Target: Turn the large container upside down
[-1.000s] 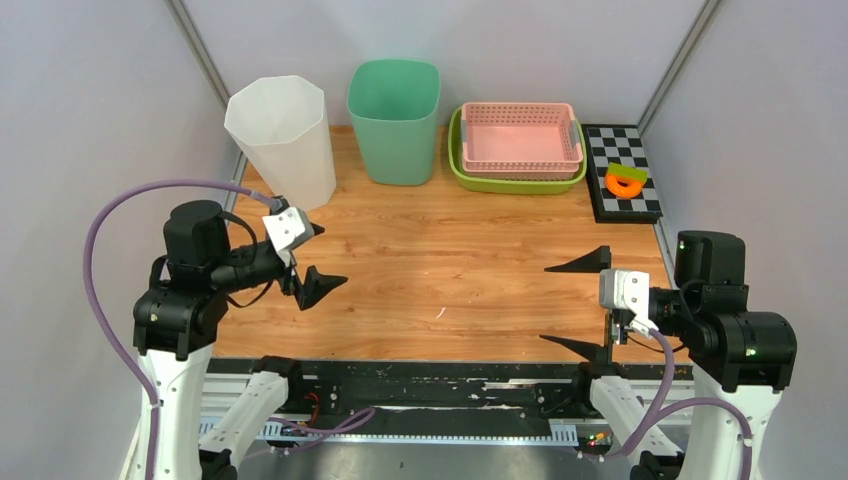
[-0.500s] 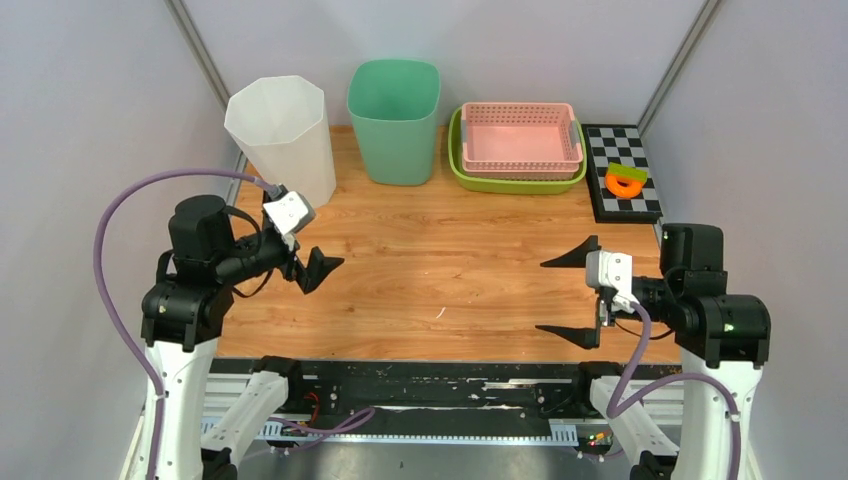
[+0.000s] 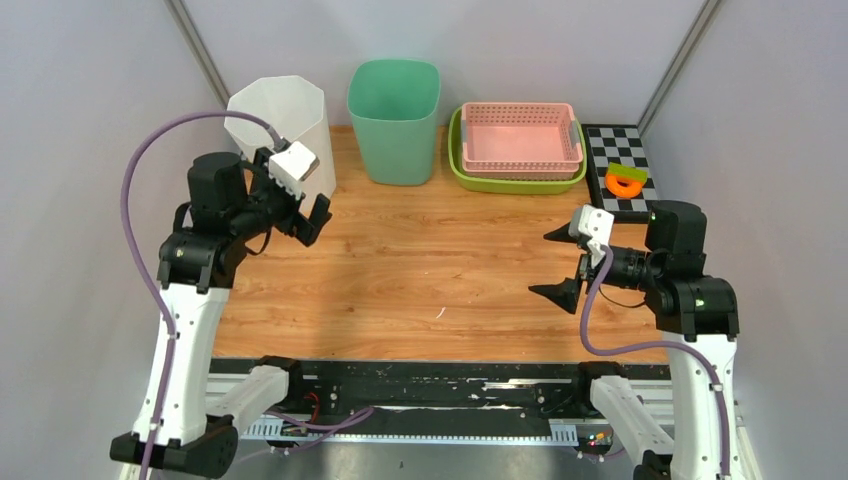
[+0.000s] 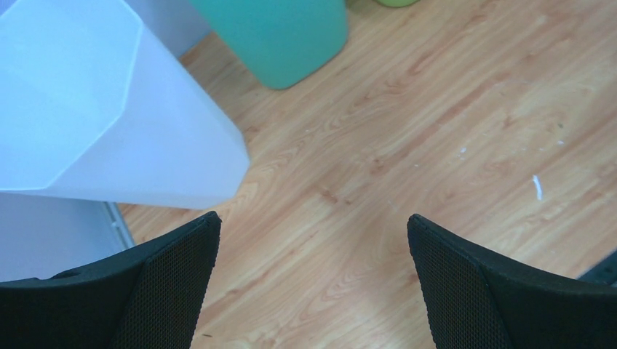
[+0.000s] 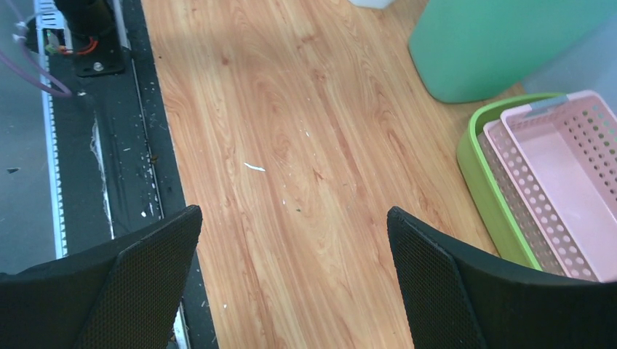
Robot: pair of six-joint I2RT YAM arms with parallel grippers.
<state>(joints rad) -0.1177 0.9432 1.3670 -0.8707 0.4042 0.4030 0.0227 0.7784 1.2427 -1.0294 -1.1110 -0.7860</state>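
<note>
Right gripper (image 3: 545,263), at 4 o'clock over the table (image 3: 440,265): jaws apart, empty, well apart from the task's thing. Left gripper (image 3: 296,195), at 10 o'clock: jaws spread wide, empty, and clearly the nearer arm. The large white container (image 3: 262,112) stands upright, mouth up, long axis vertical, in the far-left corner, just beside this claw at its 11 o'clock.

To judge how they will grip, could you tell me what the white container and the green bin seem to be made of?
White container: probably thin translucent plastic, matte; light passes through its faceted walls. Green bin: probably opaque moulded plastic, smooth, faint sheen.
</note>
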